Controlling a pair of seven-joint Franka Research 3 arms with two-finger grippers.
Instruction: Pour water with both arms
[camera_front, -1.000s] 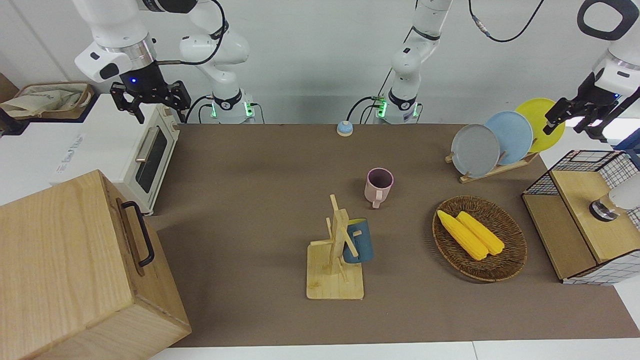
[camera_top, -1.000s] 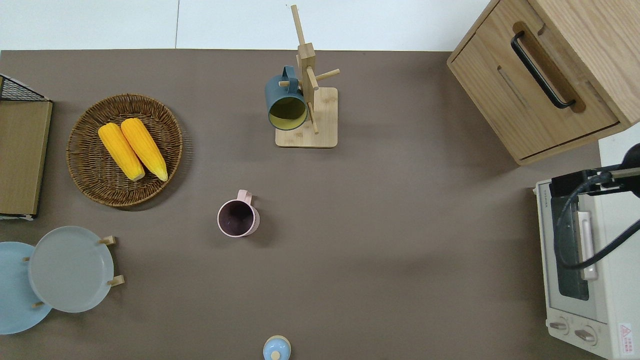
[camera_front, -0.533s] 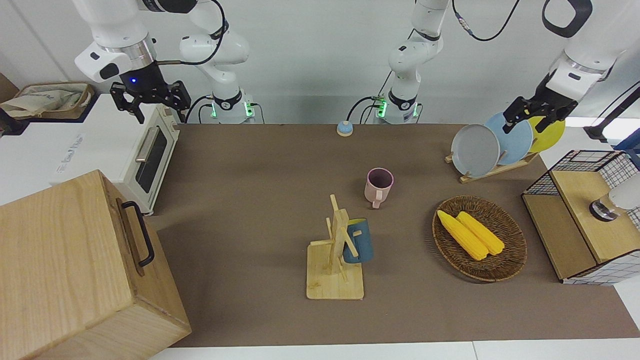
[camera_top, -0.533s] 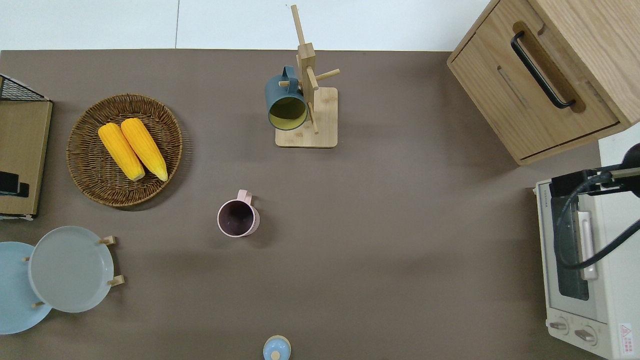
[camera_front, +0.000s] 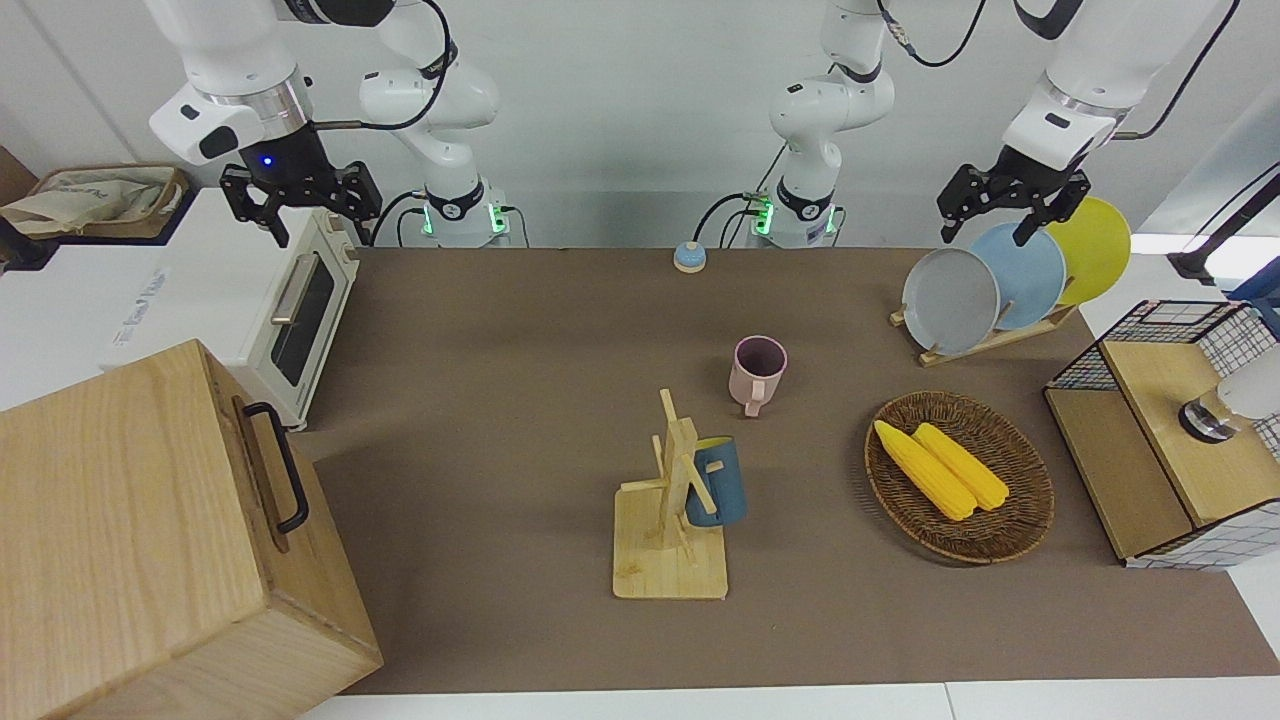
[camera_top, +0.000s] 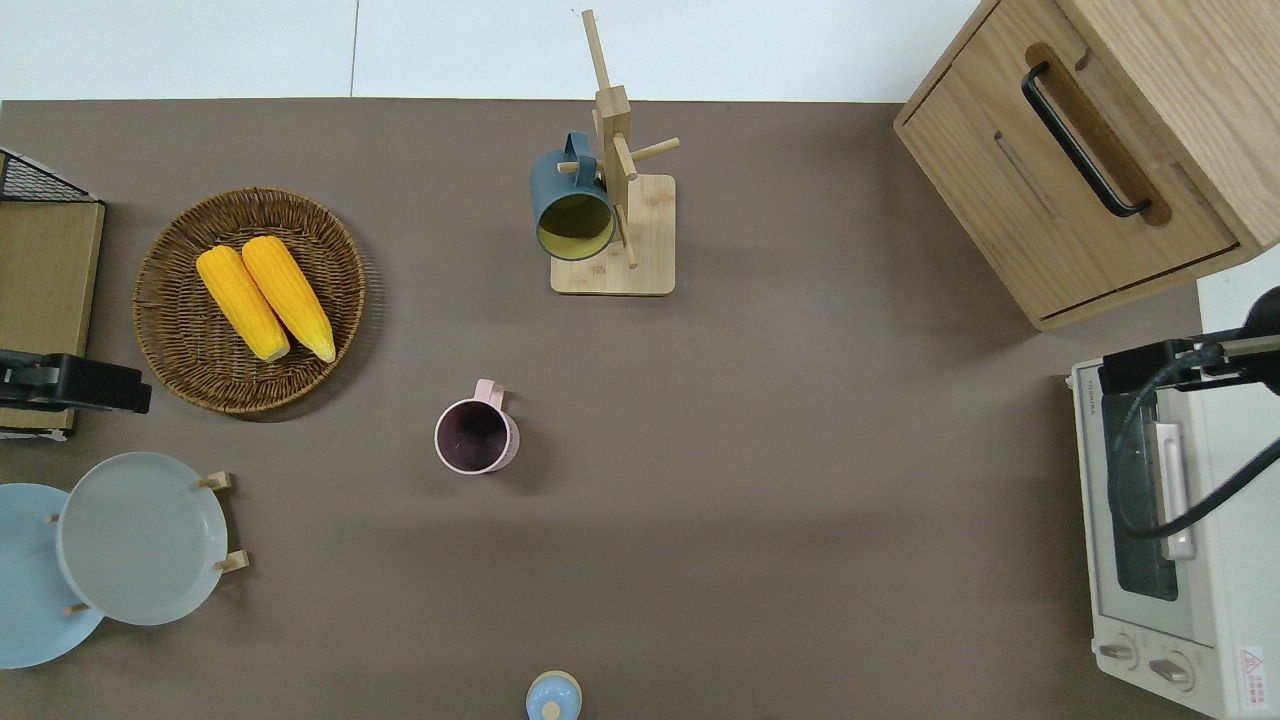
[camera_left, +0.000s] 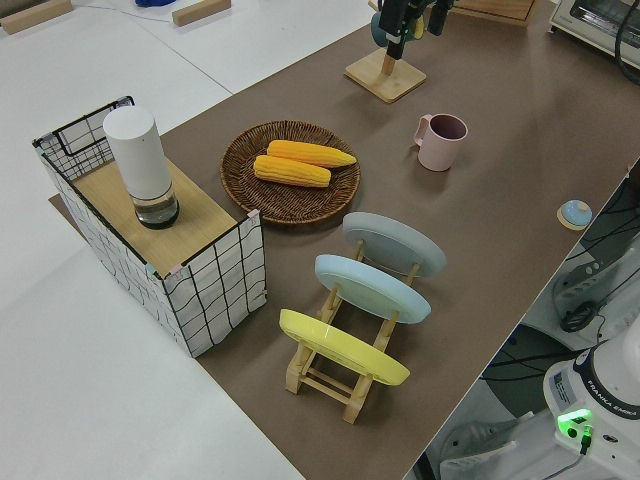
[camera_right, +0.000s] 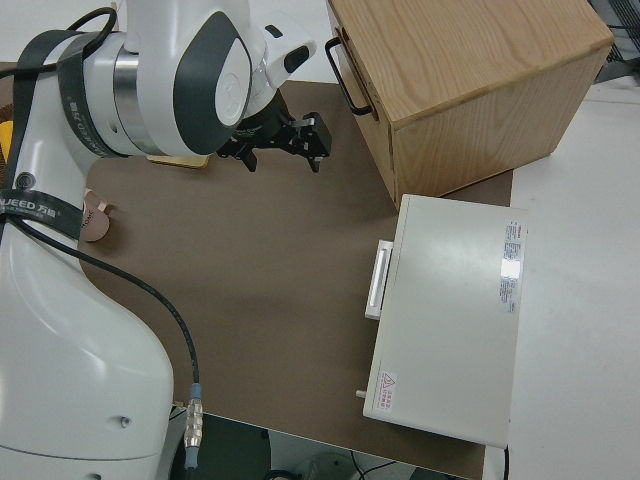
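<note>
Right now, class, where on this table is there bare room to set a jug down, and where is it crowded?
The widest bare patch is the brown mat between the pink mug, the mug tree, the toaster oven and the wooden cabinet. The left arm's end is crowded: corn basket, plate rack and wire crate sit close together.

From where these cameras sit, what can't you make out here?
- The yellow plate: absent from the overhead view, past its edge.
- The white bottle: cut by the front view's edge.
- The oven: its inside is dark behind the door.
- The blue mug: partly hidden by its wooden rack.
</note>
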